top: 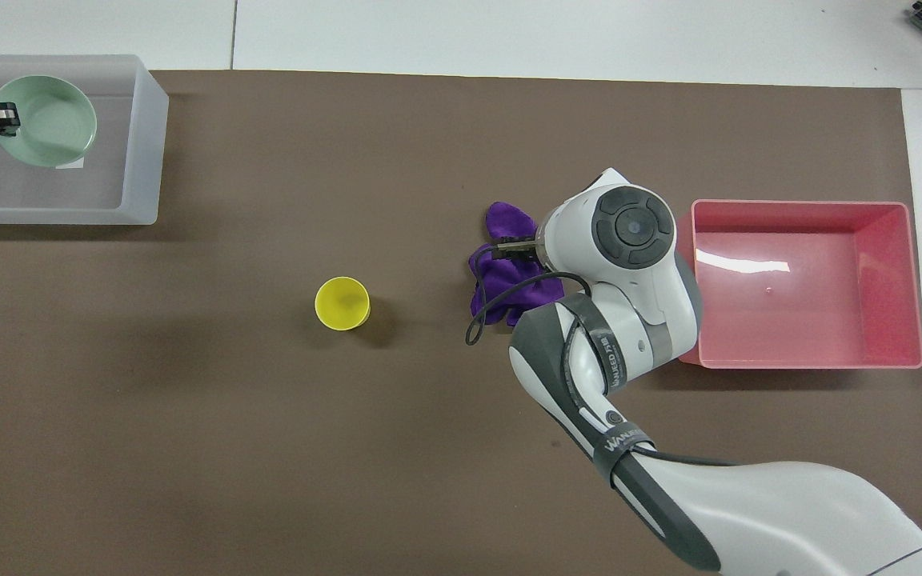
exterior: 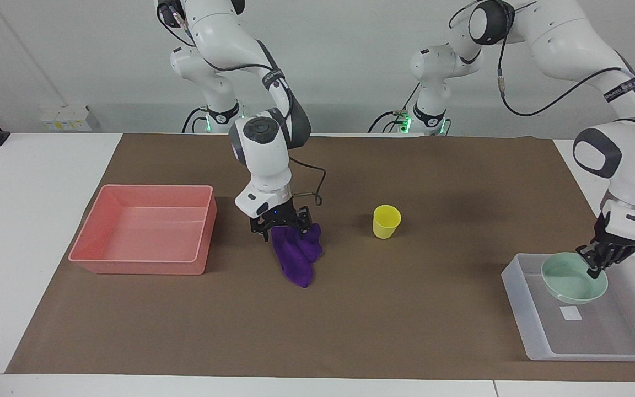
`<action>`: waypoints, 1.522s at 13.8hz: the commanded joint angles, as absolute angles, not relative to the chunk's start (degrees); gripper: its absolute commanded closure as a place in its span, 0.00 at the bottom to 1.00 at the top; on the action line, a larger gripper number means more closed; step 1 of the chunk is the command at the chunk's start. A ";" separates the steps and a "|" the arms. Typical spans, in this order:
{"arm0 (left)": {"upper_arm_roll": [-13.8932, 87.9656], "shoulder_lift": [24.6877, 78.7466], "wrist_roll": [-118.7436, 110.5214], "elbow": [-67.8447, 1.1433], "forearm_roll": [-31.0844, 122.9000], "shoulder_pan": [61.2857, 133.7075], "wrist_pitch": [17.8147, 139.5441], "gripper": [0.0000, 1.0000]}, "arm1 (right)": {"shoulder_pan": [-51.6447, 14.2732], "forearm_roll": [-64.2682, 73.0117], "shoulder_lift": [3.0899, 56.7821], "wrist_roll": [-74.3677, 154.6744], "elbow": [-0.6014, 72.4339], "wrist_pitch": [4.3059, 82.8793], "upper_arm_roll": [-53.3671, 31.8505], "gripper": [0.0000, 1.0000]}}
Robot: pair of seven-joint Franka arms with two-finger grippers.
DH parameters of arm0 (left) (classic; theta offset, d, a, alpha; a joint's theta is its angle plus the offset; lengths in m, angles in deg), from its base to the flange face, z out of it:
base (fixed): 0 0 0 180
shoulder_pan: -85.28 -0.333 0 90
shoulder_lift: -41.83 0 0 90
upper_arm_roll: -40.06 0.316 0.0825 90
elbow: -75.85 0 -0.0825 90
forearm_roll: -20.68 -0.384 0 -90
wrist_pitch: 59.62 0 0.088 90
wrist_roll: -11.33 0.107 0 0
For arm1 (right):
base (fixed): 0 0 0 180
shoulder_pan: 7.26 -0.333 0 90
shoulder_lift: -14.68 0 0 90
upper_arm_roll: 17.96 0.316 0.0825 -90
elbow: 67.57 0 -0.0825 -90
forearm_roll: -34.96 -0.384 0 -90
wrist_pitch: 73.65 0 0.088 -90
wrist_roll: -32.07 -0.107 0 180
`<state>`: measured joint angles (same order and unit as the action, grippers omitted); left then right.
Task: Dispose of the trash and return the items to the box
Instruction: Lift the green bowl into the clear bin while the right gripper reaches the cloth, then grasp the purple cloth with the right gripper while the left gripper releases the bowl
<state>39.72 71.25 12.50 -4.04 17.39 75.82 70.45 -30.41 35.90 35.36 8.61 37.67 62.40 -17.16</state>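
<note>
The purple rag lies mid-bench beside the pink bin with the wide-spread right pincer still above it, the yellow cup stands nearby, and the left pincer grips the green bowl by its rim over the clear tray at the bench's corner.

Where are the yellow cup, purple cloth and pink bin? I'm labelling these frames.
yellow cup (exterior: 386, 221), facing view, its side wall.
purple cloth (exterior: 296, 263), facing view, its lower fold.
pink bin (top: 803, 364), overhead view, its rim nearest the robots.
</note>
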 commanded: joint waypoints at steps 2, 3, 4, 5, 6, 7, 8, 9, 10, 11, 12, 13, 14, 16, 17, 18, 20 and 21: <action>38.92 80.76 12.12 7.64 14.54 72.98 69.66 1.00 | -31.60 35.14 34.81 9.83 42.55 66.35 -17.17 0.00; 39.27 82.77 12.12 7.73 14.44 72.98 72.11 1.00 | -32.22 35.22 34.90 9.92 43.25 66.36 -17.17 0.00; 39.45 83.83 12.21 7.82 14.53 72.80 72.74 1.00 | -32.22 35.22 34.98 9.92 43.52 66.44 -17.26 0.00; 39.19 83.84 12.30 7.82 14.53 72.28 73.27 1.00 | -32.40 35.22 35.33 9.66 43.52 66.44 -17.17 0.00; 39.18 83.84 12.30 7.47 14.44 72.62 73.45 1.00 | -32.48 35.22 35.77 9.65 43.52 67.14 -17.17 0.00; 39.18 83.76 12.21 6.95 14.36 72.71 73.80 1.00 | -32.49 35.22 35.86 10.09 43.78 69.06 -17.17 0.00; 39.18 83.76 12.21 5.98 14.27 72.36 74.76 1.00 | -32.40 35.31 35.86 10.36 44.48 69.78 -17.17 0.00; 39.18 83.67 12.21 4.58 14.18 72.27 76.60 1.00 | -32.22 35.57 35.86 11.23 44.66 70.13 -17.17 0.00; 39.27 83.67 12.21 4.05 14.18 72.18 77.57 1.00 | -32.13 35.58 35.86 12.11 44.93 70.14 -17.26 0.23; 39.27 83.84 12.12 3.69 14.09 72.18 78.36 1.00 | -32.13 35.58 35.78 12.12 45.45 70.14 -17.26 0.50; 39.27 83.76 12.04 2.91 14.18 72.36 78.81 1.00 | -32.22 35.58 35.69 11.94 45.63 69.96 -17.26 0.77; 39.27 83.76 12.04 2.64 14.18 72.27 79.16 1.00 | -32.31 35.58 35.60 11.68 45.63 69.61 -17.26 1.00; 39.27 83.67 11.95 2.55 14.18 72.10 79.77 1.00 | -32.40 35.66 35.51 11.42 45.54 69.35 -17.26 1.00; 39.27 83.41 12.03 2.02 14.27 71.92 80.30 0.85 | -32.14 36.10 35.34 11.59 45.19 68.65 -17.26 1.00; 39.36 83.40 12.04 1.85 14.27 71.75 80.39 0.67 | -31.61 35.93 34.64 11.41 44.67 66.90 -17.26 1.00; 39.27 83.32 12.04 1.84 14.27 71.83 80.31 0.59 | -30.82 35.93 33.33 11.50 44.40 65.32 -17.26 1.00; 39.27 83.05 12.21 1.84 14.53 71.74 79.96 0.55 | -30.11 35.93 30.34 11.41 43.53 61.46 -17.34 1.00; 39.27 82.62 12.12 1.84 14.62 72.01 79.35 0.55 | -30.11 35.93 28.85 11.33 42.74 59.08 -17.52 1.00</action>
<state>39.59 84.05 12.50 3.39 15.95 72.18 78.99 -30.87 36.03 32.75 10.44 43.27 63.52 -17.65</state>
